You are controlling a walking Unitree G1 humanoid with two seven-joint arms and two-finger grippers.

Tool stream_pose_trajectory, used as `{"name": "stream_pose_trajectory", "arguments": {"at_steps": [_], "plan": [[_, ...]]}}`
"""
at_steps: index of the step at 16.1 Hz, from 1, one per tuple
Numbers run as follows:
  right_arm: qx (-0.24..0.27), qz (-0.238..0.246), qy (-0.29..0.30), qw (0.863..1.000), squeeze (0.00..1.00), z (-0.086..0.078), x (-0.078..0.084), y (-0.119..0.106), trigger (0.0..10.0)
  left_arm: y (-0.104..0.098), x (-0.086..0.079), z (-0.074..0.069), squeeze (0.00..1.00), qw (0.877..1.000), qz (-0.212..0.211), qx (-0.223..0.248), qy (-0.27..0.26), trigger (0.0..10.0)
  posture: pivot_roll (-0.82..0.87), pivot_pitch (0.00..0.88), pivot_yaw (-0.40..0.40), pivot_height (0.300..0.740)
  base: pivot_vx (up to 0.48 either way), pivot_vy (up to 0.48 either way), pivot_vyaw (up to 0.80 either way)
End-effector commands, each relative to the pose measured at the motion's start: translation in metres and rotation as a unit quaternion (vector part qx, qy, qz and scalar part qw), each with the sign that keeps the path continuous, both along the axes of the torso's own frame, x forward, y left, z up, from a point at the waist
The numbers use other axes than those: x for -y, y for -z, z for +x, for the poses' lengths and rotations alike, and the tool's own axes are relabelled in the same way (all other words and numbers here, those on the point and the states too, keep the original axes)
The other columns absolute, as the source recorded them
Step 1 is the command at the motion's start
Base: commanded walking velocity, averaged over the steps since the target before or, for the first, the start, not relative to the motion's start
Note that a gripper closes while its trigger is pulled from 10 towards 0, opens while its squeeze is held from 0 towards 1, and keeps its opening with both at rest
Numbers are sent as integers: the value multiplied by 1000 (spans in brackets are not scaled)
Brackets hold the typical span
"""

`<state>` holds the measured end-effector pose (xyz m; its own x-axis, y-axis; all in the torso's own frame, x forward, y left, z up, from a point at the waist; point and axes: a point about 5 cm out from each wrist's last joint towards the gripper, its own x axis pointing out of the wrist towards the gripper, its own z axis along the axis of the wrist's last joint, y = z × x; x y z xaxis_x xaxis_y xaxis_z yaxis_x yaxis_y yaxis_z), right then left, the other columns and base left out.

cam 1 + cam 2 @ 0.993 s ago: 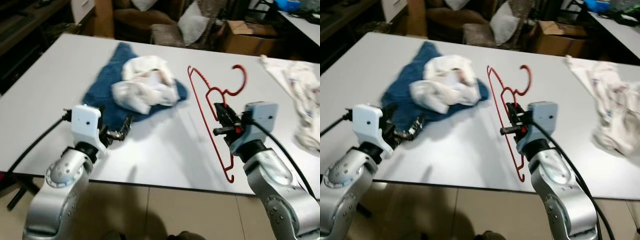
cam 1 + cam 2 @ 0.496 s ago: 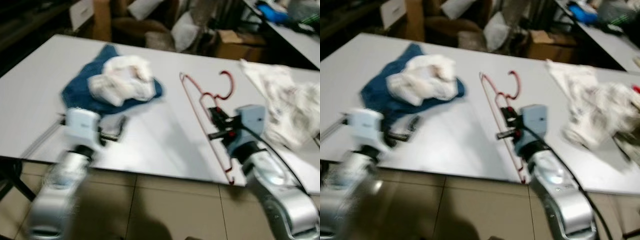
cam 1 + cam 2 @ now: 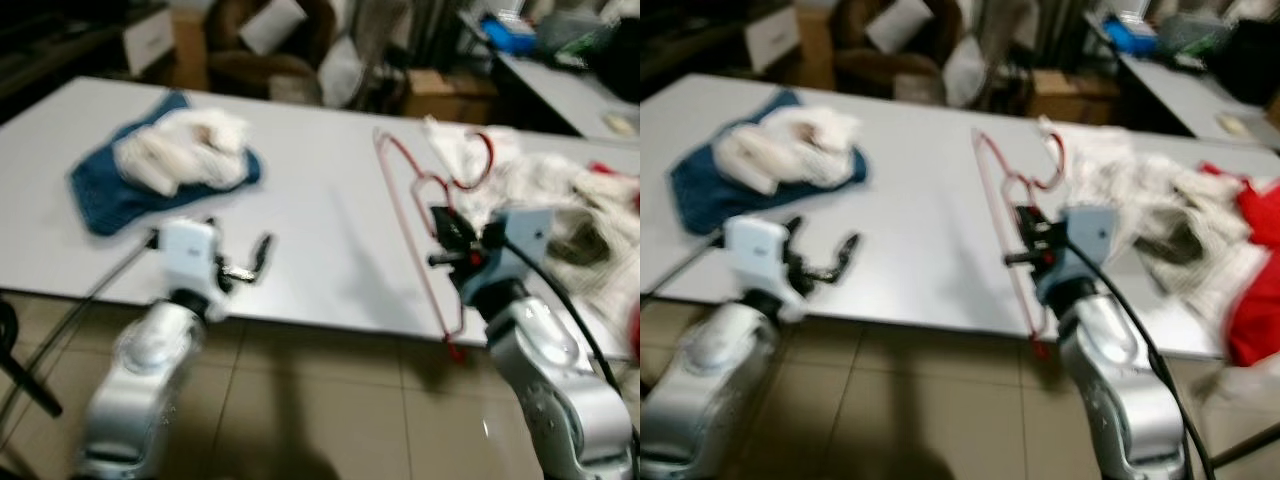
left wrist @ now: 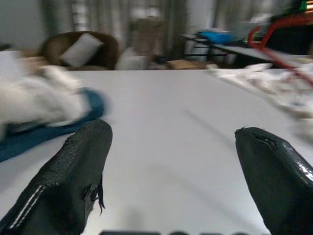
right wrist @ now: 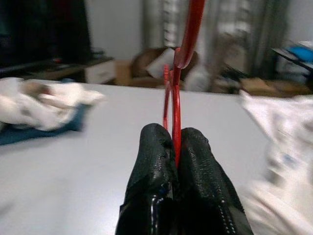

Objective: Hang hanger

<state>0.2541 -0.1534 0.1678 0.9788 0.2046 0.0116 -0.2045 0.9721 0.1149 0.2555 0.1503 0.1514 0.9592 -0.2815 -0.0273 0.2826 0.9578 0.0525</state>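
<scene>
Since a second ago: camera has swung toward the worktop's right end; more white cloth and a red garment [image 3: 1252, 280] now in view, and the blue towel [image 3: 100, 195] sits farther off to the left. Red hanger [image 3: 425, 215] is still raised clear of the worktop [image 3: 320, 220].
Right hand [image 5: 175, 147]: both black fingers pinched tight on the hanger's thin red wire, no gap between them, held over the near edge toward the right end.
Hanger: stands nearly upright in that grip, hook [image 3: 483, 160] uppermost, lower tip hanging below the near edge.
Left hand [image 4: 171, 161]: fingers spread wide, empty, over the near edge left of centre.
Step in hand: carrying the hanger off, by my reading.
Doing it well: keep the pinch firm, hook uppermost, wire clear of the white cloth heap [image 3: 540, 190].
</scene>
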Motion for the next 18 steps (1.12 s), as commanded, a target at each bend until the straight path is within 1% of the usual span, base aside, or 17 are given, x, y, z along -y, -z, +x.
{"name": "stream_pose_trajectory", "arguments": {"at_steps": [1, 2, 3, 4, 5, 6, 7, 8, 9, 10, 11, 12, 13, 14, 16, 17, 18], "plan": [[20, 8, -4, 1000, 0, 1, -3, -8, 10000, -2, -8, 2, 0, 1000, 7, 7, -14, 10000, -76, 0, -44, 740, 0, -394, 0], [12, -17, 13, 1000, 0, 0, 2, -5, 10000, -2, -4, 10, 0, 1000, 8, 9, -6, 10000, -89, 0, -30, 740, 0, -394, 0], [4, -33, 30, 999, 0, 1, 6, -3, 10000, -6, 0, 14, 0, 1000, 2, 14, 1, 10000, -94, 0, -22, 740, 0, -390, 0], [5, -30, 29, 999, 0, 1, 5, -3, 10000, -8, 1, 15, 0, 1000, -5, 17, 3, 10000, -96, 0, -21, 740, 0, -390, 0], [11, -31, 14, 999, 0, 0, 2, -4, 10000, -6, 3, 16, 0, 1000, -12, 13, 4, 10000, -108, 0, -9, 740, 0, -394, 0], [14, -42, 12, 999, 0, -2, 2, -3, 10000, 0, 5, 16, 0, 1000, -4, 7, 11, 10000, -121, 0, 0, 740, 0, -390, 0], [14, -39, 15, 999, 0, -2, 3, -3, 10000, 0, 6, 16, 0, 1000, -2, 7, 14, 10000, -121, 0, -1, 740, 0, -390, 0], [27, -55, 39, 997, 0, 0, 8, -6, 10000, -2, 10, 19, 0, 1000, -9, 14, 11, 10000, -106, 0, -20, 740, 0, -390, 0], [29, -70, 47, 996, 0, 2, 9, -6, 10000, -3, 8, 19, 0, 1000, -12, 16, 4, 10000, -100, 0, -26, 740, 0, -390, 0], [29, -54, 33, 998, 0, 4, 6, -6, 10000, -3, 8, 19, 0, 1000, -14, 16, 1, 10000, -94, 0, -31, 740, 0, -390, 0], [30, -62, 30, 997, 0, 6, 6, -7, 10000, 0, 7, 17, 0, 1000, -6, 13, 3, 10000, -92, 0, -37, 740, 0, -390, 0], [31, -45, 21, 998, 0, 7, 5, -8, 10000, 0, 7, 16, 0, 1000, -5, 13, 4, 10000, -91, 0, -39, 740, 0, -394, 0], [31, -39, 25, 998, 0, 7, 5, -8, 10000, 0, 6, 17, 0, 1000, -7, 15, 1, 10000, -91, 0, -39, 740, 0, -394, 0], [31, -54, 35, 997, 0, 7, 6, -8, 10000, 0, 7, 18, 0, 1000, -9, 16, -1, 10000, -88, 0, -43, 740, 0, -390, 0], [25, -42, 30, 998, 0, 9, 3, -8, 10000, -1, 9, 18, 0, 1000, -11, 19, 0, 10000, -86, 0, -48, 740, 0, -390, 0], [29, -49, 34, 998, 0, 10, 4, -9, 10000, -1, 10, 18, 0, 1000, -13, 19, -1, 10000, -84, 0, -50, 740, 0, -390, 0], [30, -42, 31, 998, 0, 10, 3, -10, 10000, -1, 10, 18, 0, 1000, -12, 19, -1, 10000, -84, 0, -52, 740, 0, -364, 0]]}}
